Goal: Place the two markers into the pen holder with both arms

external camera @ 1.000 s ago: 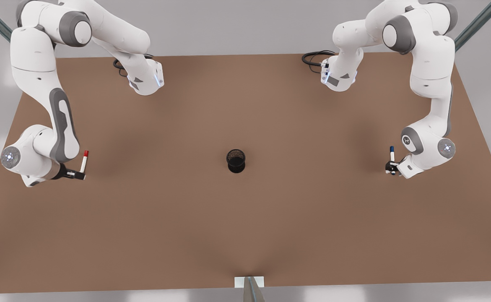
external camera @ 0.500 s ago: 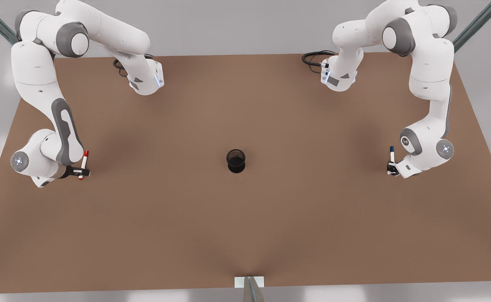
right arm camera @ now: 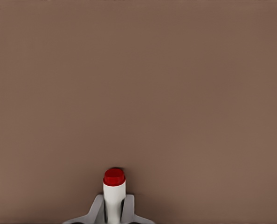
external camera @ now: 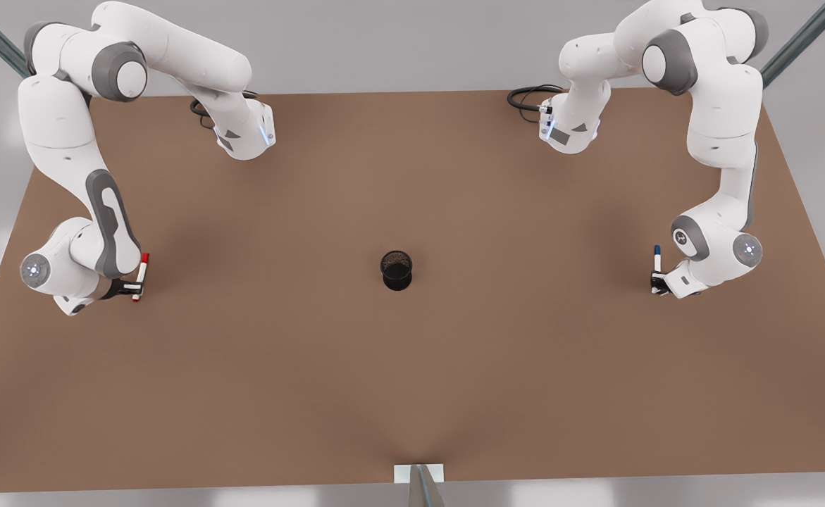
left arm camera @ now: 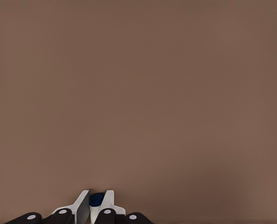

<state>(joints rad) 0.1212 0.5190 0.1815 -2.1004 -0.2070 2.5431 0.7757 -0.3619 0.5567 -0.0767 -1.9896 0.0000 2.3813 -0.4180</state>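
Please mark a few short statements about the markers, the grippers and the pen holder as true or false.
1. The left gripper is shut on the blue-tipped marker. True.
2. The right gripper holds nothing. False: it grips the red-tipped marker.
3. The pen holder already contains a marker. False: both markers are in the grippers.
4. The pen holder stands upright on the table between the arms. True.

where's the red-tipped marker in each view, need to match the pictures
Front view: the red-tipped marker is at the front view's left, held in the right end effector.
Right wrist view: the same marker stands between the end effector's fingers, red tip outward.
Left wrist view: not in it.
Shared landmark: the brown table.
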